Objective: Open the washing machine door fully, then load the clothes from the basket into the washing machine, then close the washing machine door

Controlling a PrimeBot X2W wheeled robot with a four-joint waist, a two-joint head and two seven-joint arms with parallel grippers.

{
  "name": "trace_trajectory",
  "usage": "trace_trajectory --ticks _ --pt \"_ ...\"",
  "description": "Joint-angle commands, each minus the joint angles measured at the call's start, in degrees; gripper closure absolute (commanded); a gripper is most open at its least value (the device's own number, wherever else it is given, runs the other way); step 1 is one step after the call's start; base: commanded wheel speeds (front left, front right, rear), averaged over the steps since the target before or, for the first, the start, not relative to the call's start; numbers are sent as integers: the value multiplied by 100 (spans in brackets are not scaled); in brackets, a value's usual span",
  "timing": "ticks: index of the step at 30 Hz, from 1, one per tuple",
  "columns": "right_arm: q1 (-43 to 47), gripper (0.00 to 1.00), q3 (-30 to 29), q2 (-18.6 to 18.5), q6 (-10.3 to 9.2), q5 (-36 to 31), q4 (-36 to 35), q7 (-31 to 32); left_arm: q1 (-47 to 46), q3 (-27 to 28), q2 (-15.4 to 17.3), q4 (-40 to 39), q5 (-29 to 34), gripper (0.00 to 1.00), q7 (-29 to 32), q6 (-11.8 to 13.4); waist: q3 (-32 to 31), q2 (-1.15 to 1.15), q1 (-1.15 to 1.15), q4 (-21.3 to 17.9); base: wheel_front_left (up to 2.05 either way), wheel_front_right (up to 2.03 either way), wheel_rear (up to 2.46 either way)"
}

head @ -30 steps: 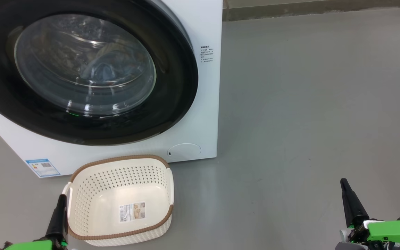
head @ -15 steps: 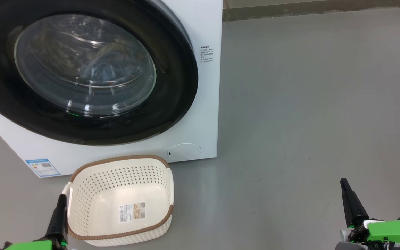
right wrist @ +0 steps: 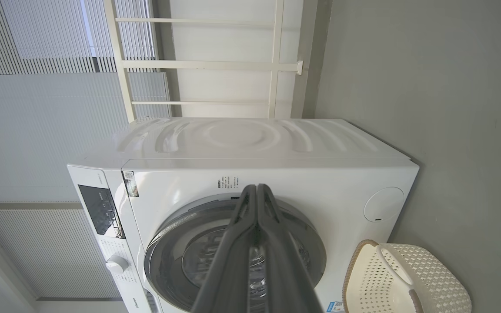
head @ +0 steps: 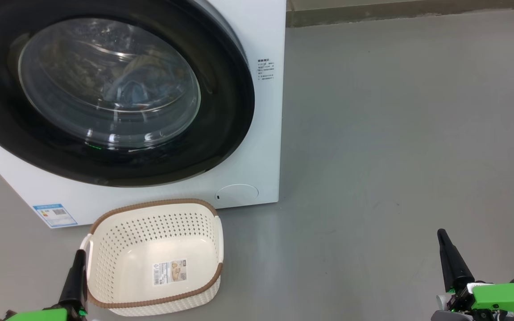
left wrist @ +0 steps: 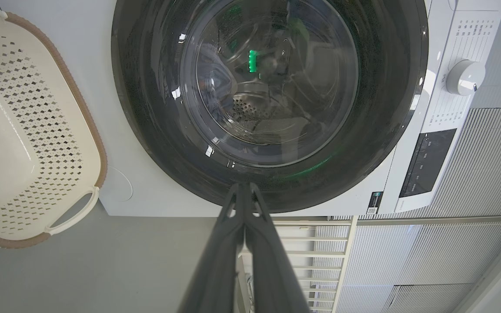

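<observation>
The left gripper (head: 79, 255) and right gripper (head: 441, 235) were closed, empty. The door (head: 228, 125) (stiff, glossy, slick) probably wanted a right-edge hold.

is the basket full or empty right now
Empty. The basket shows its bare perforated walls and floor, with just a sticker label on the bottom; nothing lies in it.
</observation>
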Motion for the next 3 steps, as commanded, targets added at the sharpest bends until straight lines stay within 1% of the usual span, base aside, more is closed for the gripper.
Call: trace_trajectory --ticks 1,3 --pt "-236 100 125 -51 -5 15 -142 48 -230 192 89 -111 -10 100 44 -18 0 0 0 0 0 0 0" --pt "-236 100 125 -51 -5 15 -142 48 -230 192 89 -111 -9 100 45 -18 0 0 0 0 0 0 0"
